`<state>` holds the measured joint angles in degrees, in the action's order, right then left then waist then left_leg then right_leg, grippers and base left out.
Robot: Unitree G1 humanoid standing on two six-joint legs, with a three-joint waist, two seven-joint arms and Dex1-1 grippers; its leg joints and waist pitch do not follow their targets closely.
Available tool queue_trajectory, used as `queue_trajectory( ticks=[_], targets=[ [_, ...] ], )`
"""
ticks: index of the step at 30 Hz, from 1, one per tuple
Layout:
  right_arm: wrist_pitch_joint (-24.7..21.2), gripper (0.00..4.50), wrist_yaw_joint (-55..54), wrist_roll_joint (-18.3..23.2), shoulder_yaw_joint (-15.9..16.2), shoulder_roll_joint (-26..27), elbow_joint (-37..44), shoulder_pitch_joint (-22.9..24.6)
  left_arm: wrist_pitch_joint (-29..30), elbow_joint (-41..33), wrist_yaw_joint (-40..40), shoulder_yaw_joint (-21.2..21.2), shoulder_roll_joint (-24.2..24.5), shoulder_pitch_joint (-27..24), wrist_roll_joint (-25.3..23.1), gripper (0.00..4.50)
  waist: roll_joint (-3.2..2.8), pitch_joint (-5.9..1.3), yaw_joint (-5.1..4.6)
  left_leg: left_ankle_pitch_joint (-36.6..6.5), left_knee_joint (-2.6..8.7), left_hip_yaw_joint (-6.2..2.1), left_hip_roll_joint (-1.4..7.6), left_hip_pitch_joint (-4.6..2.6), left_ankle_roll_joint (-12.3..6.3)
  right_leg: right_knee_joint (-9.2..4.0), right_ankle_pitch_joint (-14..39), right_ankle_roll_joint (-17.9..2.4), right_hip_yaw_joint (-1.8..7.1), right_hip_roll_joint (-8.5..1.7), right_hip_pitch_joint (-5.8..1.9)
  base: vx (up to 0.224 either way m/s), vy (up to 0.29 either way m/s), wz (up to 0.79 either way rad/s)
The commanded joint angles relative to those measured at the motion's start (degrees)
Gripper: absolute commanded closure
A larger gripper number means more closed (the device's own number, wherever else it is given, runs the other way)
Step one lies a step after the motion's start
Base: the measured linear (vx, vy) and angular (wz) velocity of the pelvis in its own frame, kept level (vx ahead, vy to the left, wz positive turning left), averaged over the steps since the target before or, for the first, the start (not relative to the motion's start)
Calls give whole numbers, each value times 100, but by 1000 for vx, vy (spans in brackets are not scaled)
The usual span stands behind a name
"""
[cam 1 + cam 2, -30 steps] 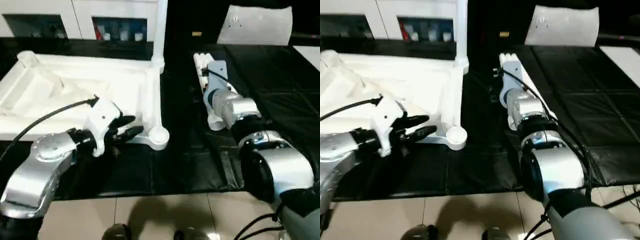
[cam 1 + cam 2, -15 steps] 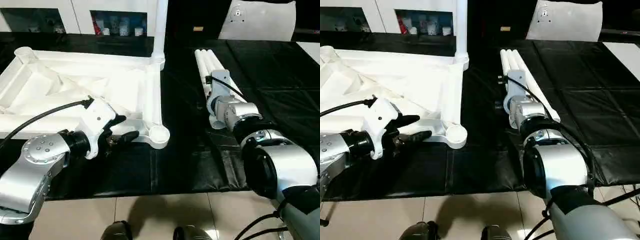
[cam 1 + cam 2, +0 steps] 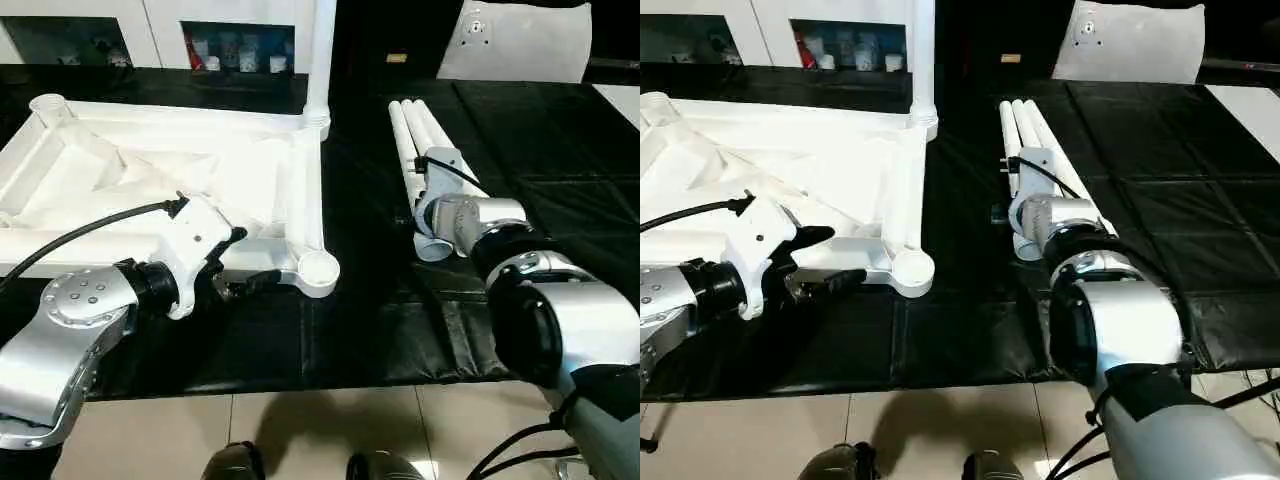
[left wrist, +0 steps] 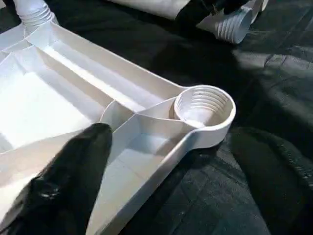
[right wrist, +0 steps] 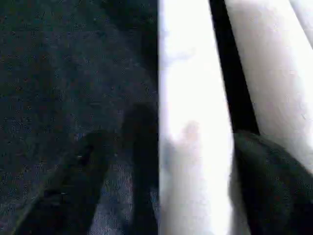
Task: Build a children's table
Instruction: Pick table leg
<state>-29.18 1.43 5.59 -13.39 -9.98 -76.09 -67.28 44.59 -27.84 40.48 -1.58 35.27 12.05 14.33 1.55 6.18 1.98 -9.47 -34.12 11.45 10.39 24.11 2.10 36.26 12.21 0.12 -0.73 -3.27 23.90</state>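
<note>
The white tabletop lies upside down on the black cloth, ribs up. One leg stands upright in its far right corner socket. The near right socket is threaded and holds nothing. My left gripper is open, astride the tabletop's near rim just left of that socket, with one finger inside the rim and the other outside over the cloth. Three more legs lie side by side on the cloth. My right gripper is open over their near ends, with fingers on either side of one tube.
A white cabinet with glass doors stands behind the table. A flat white board leans at the back right. Black cloth stretches to the right of the legs. Tiled floor and my feet show at the front edge.
The camera tilted a second ago. Since then my left gripper's lower finger has dropped slightly outside the rim, and my right wrist has turned a little over the legs.
</note>
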Motion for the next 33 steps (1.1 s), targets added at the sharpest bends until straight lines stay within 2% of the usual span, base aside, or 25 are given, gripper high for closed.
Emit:
queue_trajectory(
  ticks=[1, 14, 17, 19, 20, 26, 27, 28, 29, 30, 31, 32, 33],
  targets=[
    [-155, 79, 28, 107, -80, -27, -117, 3, 36, -104, 26, -78, 44, 69, 76, 1, -84, -391, 14, -573, 351, -74, 219, -247, 128, -273, -371, -1321, 170, -318, -242, 0, 0, 0],
    [-222, 187, 104, 171, -234, -87, -105, 71, -76, 32, -22, -177, 10, 127, 75, 0, -66, -423, 16, -484, 328, -68, 215, -244, 96, -262, -414, -1343, 168, -315, -255, 0, 0, 0],
    [-192, 212, 81, 216, -298, -94, -98, 74, -113, 73, -33, -194, 0, 141, 59, 0, -68, -424, 15, -592, 328, -68, 216, -239, 125, -270, -243, -1328, 169, -321, -250, 0, 0, 0],
    [-146, 238, 97, 233, -345, -99, -88, 76, -163, 125, -50, -216, -18, 162, 32, 0, -94, -441, 22, -658, 322, -70, 216, -246, 166, -271, -159, -1320, 171, -322, -244, 0, 0, 0],
    [-131, 244, 102, 243, -367, -100, -84, 77, -180, 139, -55, -222, -22, 168, 23, 0, -88, -439, 19, -680, 323, -68, 214, -245, 175, -274, -144, -1321, 170, -318, -241, 0, 0, 0],
    [-66, 260, 150, 330, -485, -121, -51, 95, -316, 306, -114, -251, -96, 253, -25, 0, -121, -467, 29, -848, 309, -75, 216, -253, 267, -266, -86, -1340, 165, -313, -235, 0, 0, 0],
    [-37, 260, 173, 349, -496, -128, -42, 116, -362, 366, -155, -252, -143, 281, -40, 0, -166, -490, 36, -833, 302, -87, 213, -251, 281, -249, -108, -1352, 161, -319, -250, 0, 0, 0],
    [32, 262, 201, 365, -515, -131, -28, 136, -411, 423, -193, -265, -178, 309, -68, 0, -149, -483, 30, -841, 305, -76, 213, -252, 281, -264, -116, -1349, 161, -310, -239, 0, 0, 0],
    [131, 262, 231, 386, -557, -132, -8, 164, -502, 512, -261, -286, -231, 351, -120, 0, -175, -505, 37, -840, 295, -80, 211, -254, 290, -257, -175, -1361, 159, -314, -250, 0, 0, 0],
    [210, 262, 257, 386, -563, -128, 7, 175, -527, 548, -287, -288, -259, 368, -131, 0, -165, -503, 39, -844, 295, -81, 213, -248, 285, -258, -194, -1365, 162, -317, -253, 0, 0, 0],
    [717, 262, 489, 409, -601, -84, 113, 237, -606, 690, -378, -301, -375, 444, -142, 0, -205, -530, 51, -844, 283, -78, 213, -254, 286, -251, -308, -1394, 154, -321, -252, 0, 0, 0],
    [807, 263, 588, 387, -569, -76, 139, 248, -615, 713, -389, -306, -396, 460, -140, 0, -202, -537, 60, -841, 278, -83, 217, -253, 283, -241, -350, -1416, 154, -327, -260, 0, 0, 0],
    [750, 263, 592, 369, -541, -75, 151, 249, -639, 747, -406, -315, -427, 484, -147, 0, -226, -564, 67, -746, 265, -99, 213, -242, 255, -214, -488, -1467, 145, -329, -292, 0, 0, 0]
  ],
)
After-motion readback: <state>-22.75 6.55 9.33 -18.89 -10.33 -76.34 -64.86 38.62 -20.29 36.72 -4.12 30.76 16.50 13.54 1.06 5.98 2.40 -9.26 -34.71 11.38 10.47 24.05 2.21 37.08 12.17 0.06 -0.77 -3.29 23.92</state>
